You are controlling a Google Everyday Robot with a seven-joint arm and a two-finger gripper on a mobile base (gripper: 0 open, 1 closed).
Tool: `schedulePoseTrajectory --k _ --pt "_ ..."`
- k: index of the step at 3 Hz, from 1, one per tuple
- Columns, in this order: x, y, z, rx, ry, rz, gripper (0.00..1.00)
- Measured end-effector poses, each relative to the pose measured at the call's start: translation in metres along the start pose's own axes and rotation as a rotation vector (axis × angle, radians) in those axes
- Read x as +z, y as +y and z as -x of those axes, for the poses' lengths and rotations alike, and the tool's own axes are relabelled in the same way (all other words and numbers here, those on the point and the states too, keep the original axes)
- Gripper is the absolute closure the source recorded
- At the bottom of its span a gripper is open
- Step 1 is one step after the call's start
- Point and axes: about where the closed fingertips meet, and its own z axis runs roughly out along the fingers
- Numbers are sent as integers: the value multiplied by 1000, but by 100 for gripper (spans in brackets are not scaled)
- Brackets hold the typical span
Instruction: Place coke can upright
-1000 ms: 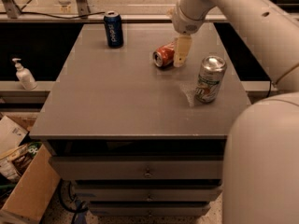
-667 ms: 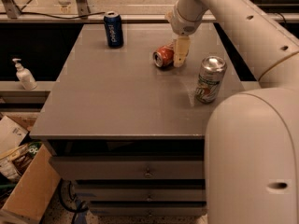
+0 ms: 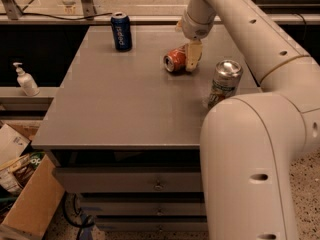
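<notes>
The coke can (image 3: 175, 59) is red-orange and lies on its side on the grey table (image 3: 125, 109), towards the back right, with its silver top facing the front left. My gripper (image 3: 190, 63) comes down from the pale arm (image 3: 235, 29) and sits right at the can's right side, touching or nearly touching it. The can rests on the table, not lifted.
A dark blue can (image 3: 121, 31) stands upright at the back of the table. A silver-white can (image 3: 224, 84) stands upright near the right edge, close to my arm. A soap bottle (image 3: 25, 79) stands on a ledge to the left. A cardboard box (image 3: 25, 204) sits on the floor at the left.
The gripper has stayed at the coke can's right side and the can has not moved. My arm's near segment has swung further into the foreground at the right.
</notes>
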Motion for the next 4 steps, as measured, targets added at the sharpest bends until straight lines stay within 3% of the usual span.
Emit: schedulePoseTrajectory --k 1,3,4 --pt "1 3 -5 4 6 20 40" --pt "-24 10 -15 32 23 11 87" --pt "-41 18 -9 98 -47 1 100"
